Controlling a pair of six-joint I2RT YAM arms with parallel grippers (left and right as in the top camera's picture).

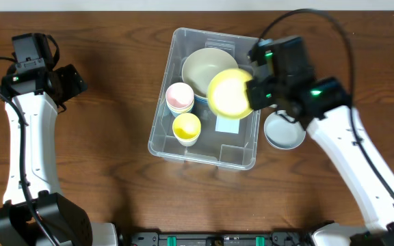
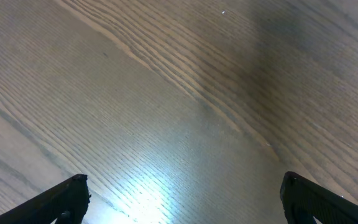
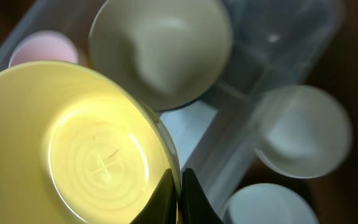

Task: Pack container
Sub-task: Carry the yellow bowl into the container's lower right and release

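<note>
The clear container (image 1: 163, 140) sits mid-table, holding a large cream bowl (image 1: 204, 68), a pink cup (image 1: 180, 97) and a small yellow cup (image 1: 187, 128). My right gripper (image 1: 253, 94) is shut on the rim of a yellow bowl (image 1: 228, 94) and holds it above the container's right side. In the right wrist view the yellow bowl (image 3: 79, 155) fills the left, with my fingers (image 3: 178, 198) pinching its rim, and the cream bowl (image 3: 160, 50) lies below. My left gripper (image 2: 182, 193) is open over bare wood at the far left (image 1: 70, 82).
A white bowl (image 1: 284, 130) sits on the table just right of the container, under my right arm. The right wrist view shows two white bowls (image 3: 303, 134) (image 3: 269, 205) outside the container wall (image 3: 229, 155). A pale label (image 1: 228, 124) lies on the container's base.
</note>
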